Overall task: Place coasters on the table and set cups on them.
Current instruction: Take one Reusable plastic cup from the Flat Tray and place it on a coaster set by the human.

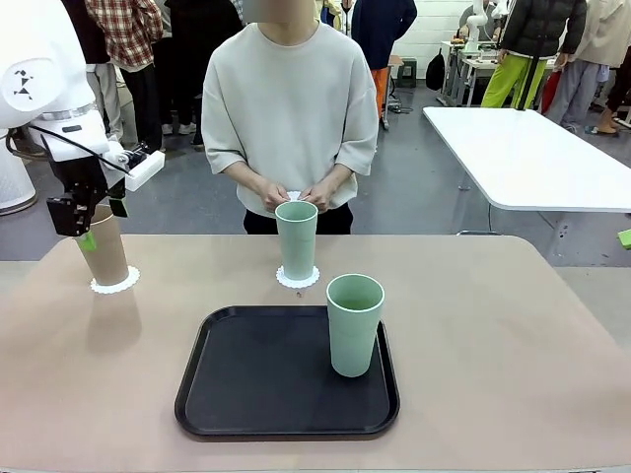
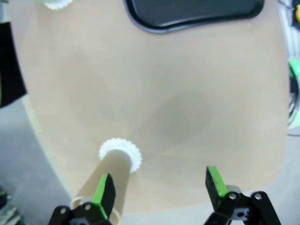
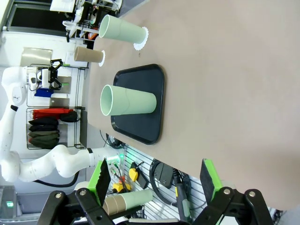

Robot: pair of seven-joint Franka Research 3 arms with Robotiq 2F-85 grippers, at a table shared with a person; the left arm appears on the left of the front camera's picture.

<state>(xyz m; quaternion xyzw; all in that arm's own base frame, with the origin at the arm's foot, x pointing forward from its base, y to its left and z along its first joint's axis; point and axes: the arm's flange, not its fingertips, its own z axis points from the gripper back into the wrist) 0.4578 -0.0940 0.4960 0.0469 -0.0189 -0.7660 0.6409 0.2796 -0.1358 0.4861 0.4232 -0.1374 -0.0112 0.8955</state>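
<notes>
A tan cup (image 1: 105, 253) stands on a white coaster (image 1: 115, 284) at the table's (image 1: 513, 335) far left. My left gripper (image 1: 102, 225) hovers open just above its rim. In the left wrist view the tan cup (image 2: 112, 180) lies beside one green pad, off the gap's centre, and the left gripper (image 2: 159, 183) holds nothing. A pale green cup (image 1: 296, 239) sits on a second coaster (image 1: 298, 279) in front of the person. Another green cup (image 1: 354, 323) stands in the black tray (image 1: 256, 384). The person's hands hold a third coaster (image 1: 294, 195). My right gripper (image 3: 157, 180) is open and empty, well back from the cups.
The black tray (image 3: 145, 117) takes up the table's near middle. The person stands at the far edge, hands just behind the middle cup. A white table (image 1: 532, 148) stands at the back right. Bare tabletop stretches to the right of the tray.
</notes>
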